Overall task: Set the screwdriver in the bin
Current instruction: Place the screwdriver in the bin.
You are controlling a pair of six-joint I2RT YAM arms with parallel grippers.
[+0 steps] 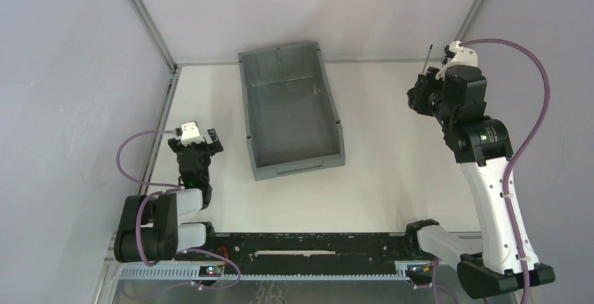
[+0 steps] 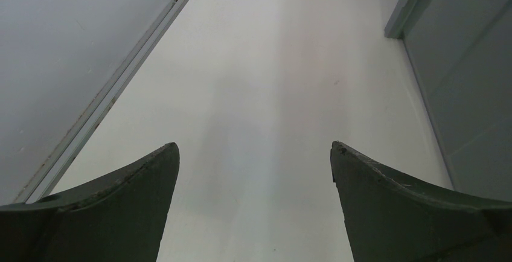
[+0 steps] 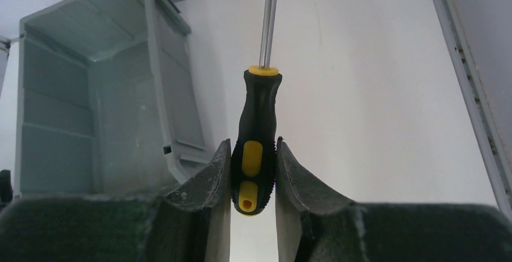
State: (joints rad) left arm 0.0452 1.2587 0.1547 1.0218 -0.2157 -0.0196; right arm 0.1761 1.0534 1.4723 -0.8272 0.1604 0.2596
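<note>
Near left, the left gripper (image 2: 253,150) sits low over the white table (image 1: 392,143), fingers spread apart. The ribbed, tall-walled dark grey plastic bin (image 1: 246,108) stands centre, only its smooth floor showing. Far right, the raised right gripper (image 3: 252,153) clamps the slim black-and-yellow screwdriver (image 3: 256,117) by its handle, metal shaft pointing far.

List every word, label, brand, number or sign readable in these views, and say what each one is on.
None: no view shows any readable text.
The screwdriver has a plain black and yellow handle with no brand visible.
The bin shows no label on its walls.
The right arm carries only a green light, with no lettering that can be made out.
</note>
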